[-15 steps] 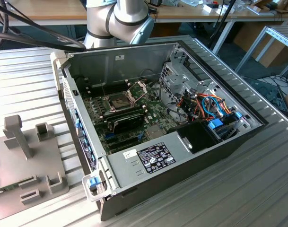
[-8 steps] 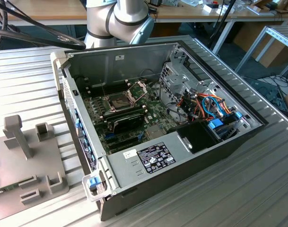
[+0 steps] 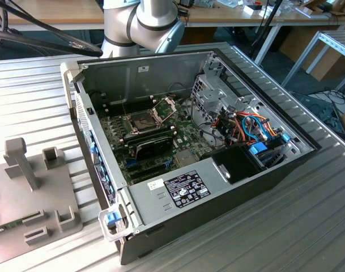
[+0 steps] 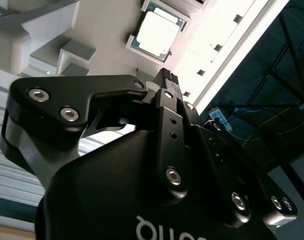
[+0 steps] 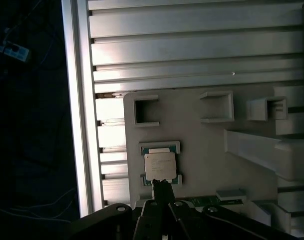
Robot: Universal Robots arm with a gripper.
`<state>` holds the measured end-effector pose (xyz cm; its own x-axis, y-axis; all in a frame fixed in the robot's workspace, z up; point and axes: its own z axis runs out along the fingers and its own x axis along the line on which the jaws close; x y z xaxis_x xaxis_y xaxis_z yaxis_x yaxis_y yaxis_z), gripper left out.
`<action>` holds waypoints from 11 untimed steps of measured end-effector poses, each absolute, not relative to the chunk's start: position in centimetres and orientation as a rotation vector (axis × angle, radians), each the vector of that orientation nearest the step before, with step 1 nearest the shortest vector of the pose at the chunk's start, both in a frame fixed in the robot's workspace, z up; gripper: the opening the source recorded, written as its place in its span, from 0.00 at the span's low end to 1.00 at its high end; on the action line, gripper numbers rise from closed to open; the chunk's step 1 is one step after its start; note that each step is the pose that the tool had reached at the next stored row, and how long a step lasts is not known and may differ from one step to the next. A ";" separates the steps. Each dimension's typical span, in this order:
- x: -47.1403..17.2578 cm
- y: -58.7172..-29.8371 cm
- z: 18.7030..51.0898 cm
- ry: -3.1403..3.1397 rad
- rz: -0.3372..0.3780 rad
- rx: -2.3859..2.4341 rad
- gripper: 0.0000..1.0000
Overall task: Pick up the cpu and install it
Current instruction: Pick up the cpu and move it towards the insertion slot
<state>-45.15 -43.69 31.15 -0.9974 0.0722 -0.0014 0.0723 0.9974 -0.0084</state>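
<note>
- Slots in the grey holder (image 5: 206, 160) are keeping the cpu (image 5: 159, 166) flat and steady on the counter (image 5: 191, 30).
- The claw (image 5: 161, 186) is hovering just beside it, seemingly clenched, holding nothing.
- The socket (image 3: 143, 120) is standing open.

Ribbed metal table (image 3: 36, 79) carries open computer case (image 3: 132, 76) and grey fixture (image 3: 42, 192).

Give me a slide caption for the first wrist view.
Shut gripper hovering near the cpu, which sits in its grey holder.
</note>
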 end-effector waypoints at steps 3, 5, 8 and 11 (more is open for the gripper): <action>-45.2 -43.7 31.2 3.138 -0.013 0.113 0.11; -45.2 -43.7 31.2 3.138 -0.013 0.114 0.11; -45.2 -43.7 31.3 3.138 -0.013 0.114 0.11; -45.2 -43.7 31.3 3.138 -0.013 0.114 0.11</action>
<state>-45.16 -43.68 31.31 -0.9974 0.0722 -0.0014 0.0723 0.9974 -0.0084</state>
